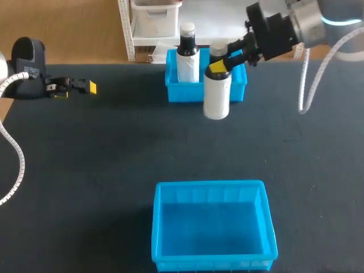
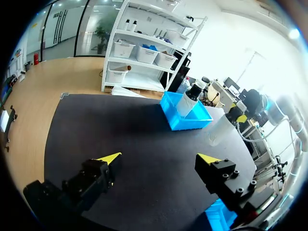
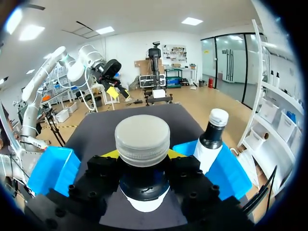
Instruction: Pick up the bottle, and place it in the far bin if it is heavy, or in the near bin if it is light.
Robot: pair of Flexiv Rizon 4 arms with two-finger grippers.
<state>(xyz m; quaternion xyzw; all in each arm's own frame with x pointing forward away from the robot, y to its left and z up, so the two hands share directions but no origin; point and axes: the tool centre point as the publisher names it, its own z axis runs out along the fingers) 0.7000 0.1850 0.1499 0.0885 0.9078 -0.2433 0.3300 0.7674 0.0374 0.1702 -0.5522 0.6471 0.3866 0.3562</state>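
Nearest me sits the large bright-blue plastic bin (image 1: 210, 185), open-topped, its front wall hard by the table's near edge; beneath it spreads the black matte table (image 1: 102, 153), and a broad stretch of tabletop lies between this bin and the small bright-blue plastic bin (image 1: 185, 92) at the far edge; more room lies on the left side, where my left arm comes in. In the small bin's left part stands a white plastic bottle with black neck and white cap (image 1: 187, 60), upright; just beside it, before the small bin's right front, hangs the white plastic bottle with black neck and pale screw cap (image 1: 216, 98), well apart from the large bin; whether its base clears the table I cannot tell from above. My right gripper (image 1: 223, 61) is clenched on that bottle's neck; the right wrist view shows the grip plainly, a yellow-tipped finger (image 3: 111, 154) on each side just below the cap. My left gripper (image 1: 77, 89) hovers near the left edge; the left wrist view adds what the overhead hides, its fingers (image 2: 111, 158) spread wide apart over tabletop, and the held bottle leaning slightly.
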